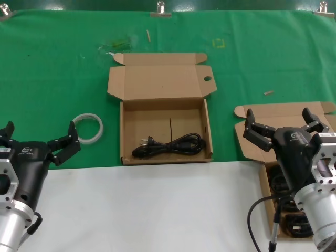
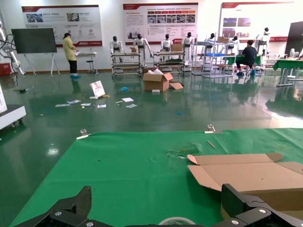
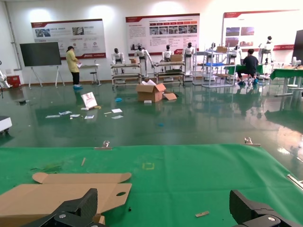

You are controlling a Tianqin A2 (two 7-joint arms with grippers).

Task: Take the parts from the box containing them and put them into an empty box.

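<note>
Both my jaws are raised over the near edge of the worktop [image 1: 157, 210], spread wide, holding nothing.

My left jaws [image 1: 38, 140] hang at the near left. The white plastic ring [image 1: 88, 127] lies on the green cloth [image 1: 52, 63] just beyond and to the right of them, not touching.

The box with the round hole in its lid flap [image 1: 164, 113] sits open between my two jaws, farther out than either. One black power cord [image 1: 169, 145] lies coiled along its near wall; the rest of its floor is bare.

My right jaws [image 1: 279, 123] hang at the near right, directly over the second open box [image 1: 266, 189], whose plain lid [image 1: 286, 111] lies folded back beneath them. Below and behind these jaws, more cords [image 1: 286, 207] lie in that box; my arm hides most of them, so the count is unclear, probably two or more.
</note>
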